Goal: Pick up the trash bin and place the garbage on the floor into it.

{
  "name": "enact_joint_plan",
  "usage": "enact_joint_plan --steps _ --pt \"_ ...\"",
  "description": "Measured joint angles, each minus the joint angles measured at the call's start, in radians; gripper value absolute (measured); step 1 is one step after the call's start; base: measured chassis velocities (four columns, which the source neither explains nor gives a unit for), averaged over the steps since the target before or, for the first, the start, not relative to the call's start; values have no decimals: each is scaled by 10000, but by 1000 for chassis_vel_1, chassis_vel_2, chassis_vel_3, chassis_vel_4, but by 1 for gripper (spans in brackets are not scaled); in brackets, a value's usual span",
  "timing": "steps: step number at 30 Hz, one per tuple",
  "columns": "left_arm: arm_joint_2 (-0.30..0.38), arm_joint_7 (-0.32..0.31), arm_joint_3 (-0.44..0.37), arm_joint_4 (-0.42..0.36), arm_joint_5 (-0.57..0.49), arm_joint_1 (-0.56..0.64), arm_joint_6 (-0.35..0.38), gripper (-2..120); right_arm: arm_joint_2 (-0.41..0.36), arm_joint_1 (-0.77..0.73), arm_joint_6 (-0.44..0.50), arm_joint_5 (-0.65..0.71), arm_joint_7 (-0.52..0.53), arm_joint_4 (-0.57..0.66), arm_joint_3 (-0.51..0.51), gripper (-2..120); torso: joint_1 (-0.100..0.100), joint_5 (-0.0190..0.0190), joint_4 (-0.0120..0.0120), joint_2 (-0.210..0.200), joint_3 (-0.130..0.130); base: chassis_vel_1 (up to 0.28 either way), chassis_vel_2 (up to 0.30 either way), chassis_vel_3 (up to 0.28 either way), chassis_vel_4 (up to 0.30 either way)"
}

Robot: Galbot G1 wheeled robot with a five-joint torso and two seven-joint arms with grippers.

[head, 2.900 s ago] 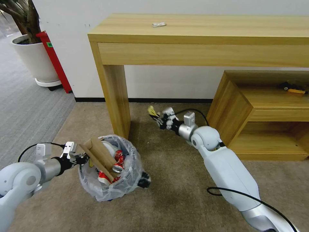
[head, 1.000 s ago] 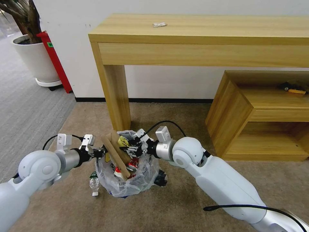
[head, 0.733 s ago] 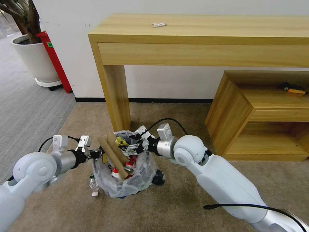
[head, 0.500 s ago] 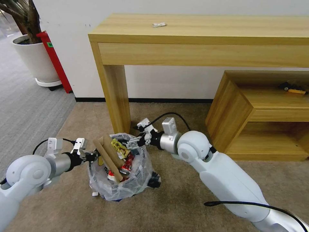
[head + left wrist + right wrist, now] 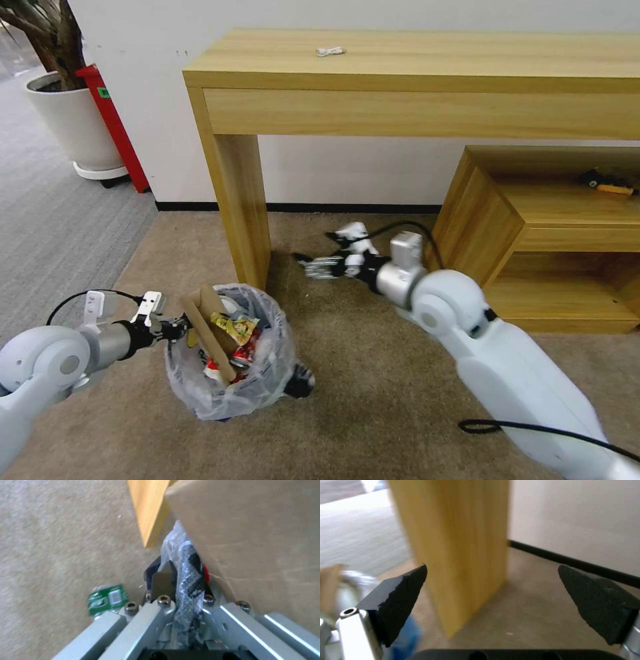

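- L gripper (image 5: 179, 327) clamped on rim of the bin (image 5: 230, 380), at bin's left side; wrist view shows the printed liner (image 5: 186, 580) pinched between its fingers (image 5: 163, 582).
- Bin sits low over the beige floor (image 5: 373, 373), just in front of the desk leg (image 5: 243, 200), robot's left of centre. Can't tell if it touches the carpet.
- Bin is full: cardboard strips (image 5: 207, 330) stick up at a tilt, yellow wrapper (image 5: 233, 327) on top, red wrappers (image 5: 243, 353) beneath.
- R gripper (image 5: 313, 263) off to the right of the desk leg, above carpet, well apart from bin. Fingers (image 5: 403, 597) spread wide, nothing between them; leg and baseboard seen through the gap.
- Green-labelled item (image 5: 108, 598) on carpet beside L gripper, in wrist view; blurred, can't tell what it is.
- Dark object (image 5: 300, 380) attached to bin's right side.
- Low shelf unit (image 5: 533, 233) at right, plant pot (image 5: 73, 127) far left on grey carpet.
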Motion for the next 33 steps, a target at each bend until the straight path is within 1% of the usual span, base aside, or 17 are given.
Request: enact_joint_plan --steps 1,2,3,4,5,6,9,10,12,14,15,17,18,19,21,27,33 --pt "0 0 0 0 0 0 0 0 0 0 0 0 0 0 0 100 0 0 0 0 0 0 0 0 0" --pt "-44 383 -407 139 371 337 -1 0 -114 -408 207 -124 116 0 387 100 0 -1 -2 0 0 0 0 0 0" --pt "-111 654 -875 172 542 740 -1 0 -139 -669 329 -157 291 -18 708 100 0 2 3 -1 0 0 0 0 0" --pt "-152 756 -1064 173 601 885 -1 0 -139 -749 354 -160 359 -21 809 100 0 2 6 0 0 0 0 0 0" --pt "-266 997 -1482 169 725 1192 0 0 -122 -902 412 -193 488 -36 997 100 0 0 9 0 -1 0 0 0 0" --pt "-266 997 -1482 169 725 1192 0 0 -122 -902 412 -193 488 -36 997 100 0 0 9 0 -1 0 0 0 0" --pt "-587 1494 -2377 -1 955 1975 -3 0 9 -1341 730 -686 589 -81 1403 100 0 -1 5 0 0 0 0 0 0" --pt "-587 1494 -2377 -1 955 1975 -3 0 9 -1341 730 -686 589 -81 1403 100 0 -1 5 0 0 0 0 0 0" --pt "-831 1958 -3019 -178 1247 2735 -4 0 130 -1687 972 -1055 639 -59 1617 100 0 0 2 0 0 0 0 0 0" --pt "-907 2069 -3213 -227 1333 2984 -4 0 186 -1807 1035 -1168 652 -37 1682 100 0 0 3 0 -1 0 0 0 0" --pt "-1055 2325 -3732 -343 1545 3650 -2 0 348 -2117 1190 -1449 682 30 1823 100 0 -6 6 -1 0 0 0 0 0" --pt "-1167 2586 -4355 -505 1718 4584 -2 0 565 -2447 1294 -1696 707 139 1954 100 0 -1 8 -1 -1 0 0 0 0" --pt "-1167 2586 -4355 -505 1718 4584 -2 0 565 -2447 1294 -1696 707 139 1954 100 0 -1 8 -1 -1 0 0 0 0" --pt "-1219 2797 -4746 -599 1838 5114 4 0 734 -2669 1332 -1831 720 225 2021 100 0 -1 9 -2 -1 0 0 0 0" --pt "-1254 2955 -5179 -715 1901 5642 6 0 1002 -2951 1370 -2017 743 347 2105 100 0 -1 10 -1 -1 0 0 0 0" --pt "-1419 3140 -5514 -822 1996 6057 3 0 1501 -3642 1510 -2443 857 707 2331 100 0 -4 0 -2 0 0 0 0 0" --pt "-2352 3369 -5823 -887 2258 6210 3 0 1955 -4642 2068 -3204 1020 1119 2647 100 -1 -3 6 -1 -1 0 0 0 0"
